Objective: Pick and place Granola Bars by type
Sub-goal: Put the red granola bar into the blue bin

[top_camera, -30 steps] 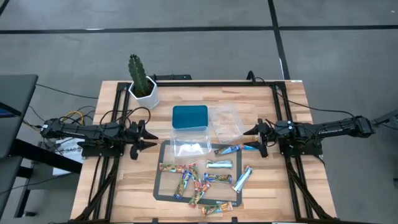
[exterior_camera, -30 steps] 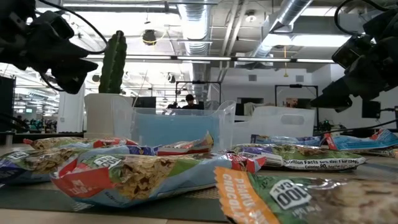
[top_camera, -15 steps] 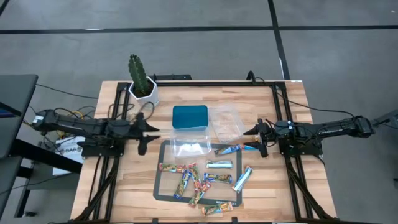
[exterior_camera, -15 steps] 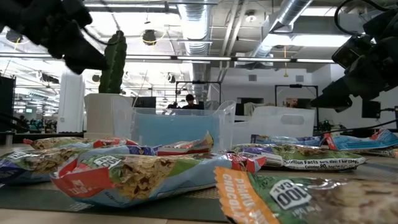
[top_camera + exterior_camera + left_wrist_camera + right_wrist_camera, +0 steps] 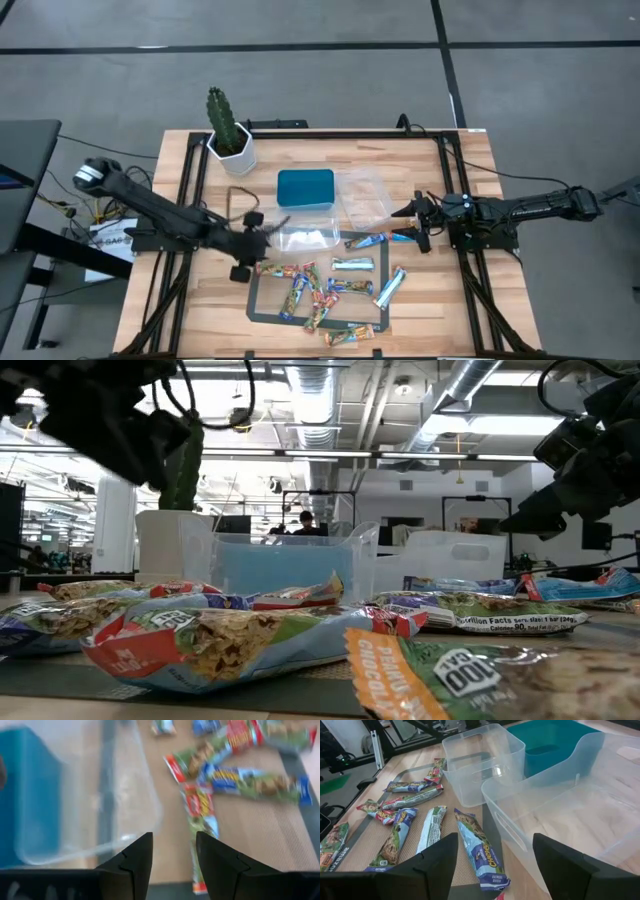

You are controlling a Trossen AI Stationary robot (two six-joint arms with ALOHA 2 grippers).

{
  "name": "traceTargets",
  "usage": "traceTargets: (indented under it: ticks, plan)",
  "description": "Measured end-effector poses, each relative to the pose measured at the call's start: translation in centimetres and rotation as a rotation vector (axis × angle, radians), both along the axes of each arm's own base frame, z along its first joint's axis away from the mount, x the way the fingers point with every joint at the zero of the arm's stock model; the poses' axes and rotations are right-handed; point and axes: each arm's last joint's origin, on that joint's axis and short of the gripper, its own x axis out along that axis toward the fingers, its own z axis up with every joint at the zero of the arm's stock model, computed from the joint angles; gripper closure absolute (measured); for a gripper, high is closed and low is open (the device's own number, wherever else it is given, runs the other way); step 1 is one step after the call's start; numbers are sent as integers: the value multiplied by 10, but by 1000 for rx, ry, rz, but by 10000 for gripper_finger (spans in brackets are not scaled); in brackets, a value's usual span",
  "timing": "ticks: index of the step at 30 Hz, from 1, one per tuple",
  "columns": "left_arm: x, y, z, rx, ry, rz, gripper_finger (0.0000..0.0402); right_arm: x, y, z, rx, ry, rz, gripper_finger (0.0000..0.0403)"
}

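High view: Granola Bars point(image 5: 330, 285) scattered on a dark mat at the tabletop's point(image 5: 460, 310) front; left gripper point(image 5: 262, 238) just beside the clear tub point(image 5: 305, 236), right gripper point(image 5: 412, 222) by the mat's right corner. Wrist views: both grippers' fingers stand apart, holding nothing, bars lying past them.

Low view: nearest Granola Bars point(image 5: 470, 670) cut off at 6 o'clock edge; left wrist pic blurry, wrapper text point(image 5: 201, 802) unreadable.
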Motion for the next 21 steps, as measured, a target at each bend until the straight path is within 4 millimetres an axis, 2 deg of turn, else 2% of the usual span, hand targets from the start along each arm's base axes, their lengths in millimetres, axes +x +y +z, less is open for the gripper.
traceTargets:
  ticks: [8,15,21]
  plan:
    - [18,-27,-28,44,153,-11,258,0,0,0,0,-1,0,154]
    - [25,-30,-50,89,219,41,245,0,0,0,0,0,0,154]
    - [27,-32,-56,51,249,36,214,0,0,0,0,-1,0,154]
